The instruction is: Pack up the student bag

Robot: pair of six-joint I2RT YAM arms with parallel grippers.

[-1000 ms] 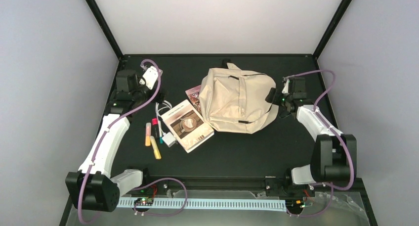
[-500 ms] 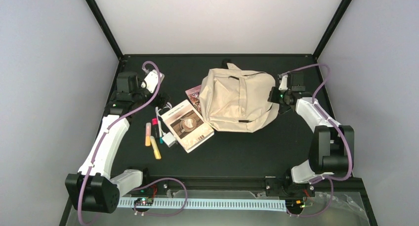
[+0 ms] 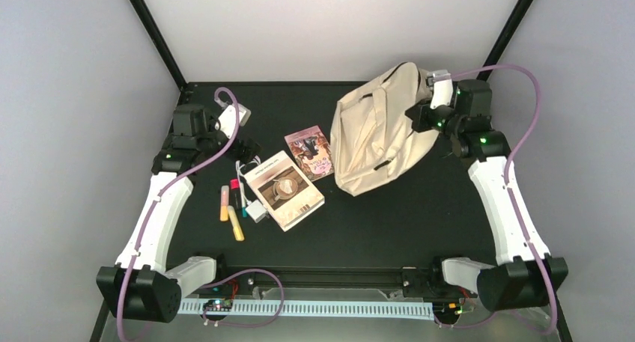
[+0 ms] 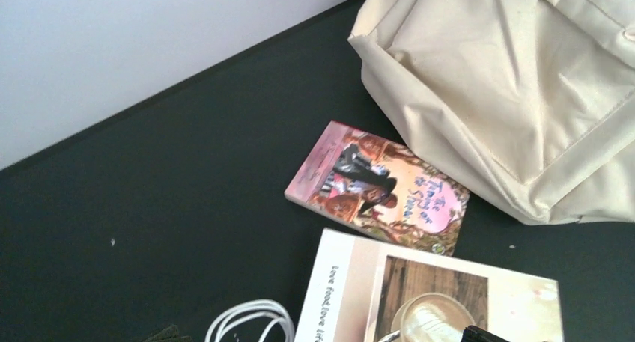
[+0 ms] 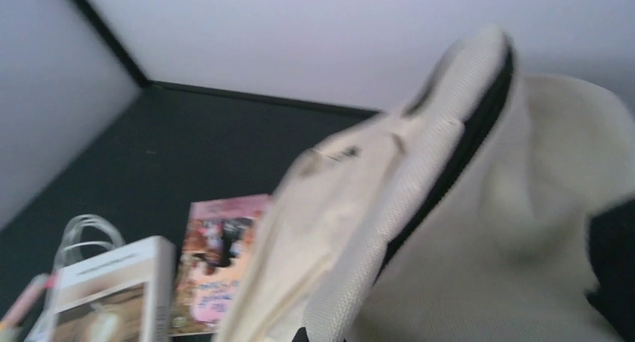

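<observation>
Below the left fingers (image 3: 251, 147) we log a white cable (image 4: 247, 321) against a coffee-cover book (image 4: 419, 289); pink paperback (image 4: 378, 186) just beyond. Highlighters (image 3: 224, 203) and white adapter (image 3: 256, 210) lie beside them, on the table (image 3: 374, 230).

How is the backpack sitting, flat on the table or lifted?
Lifted and tilted: the right gripper holds the student bag up by one edge, lower end near the table.

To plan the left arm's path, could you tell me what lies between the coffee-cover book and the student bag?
A small pink-covered book lies flat between the coffee-cover book and the student bag, clearest in the left wrist view.
</observation>
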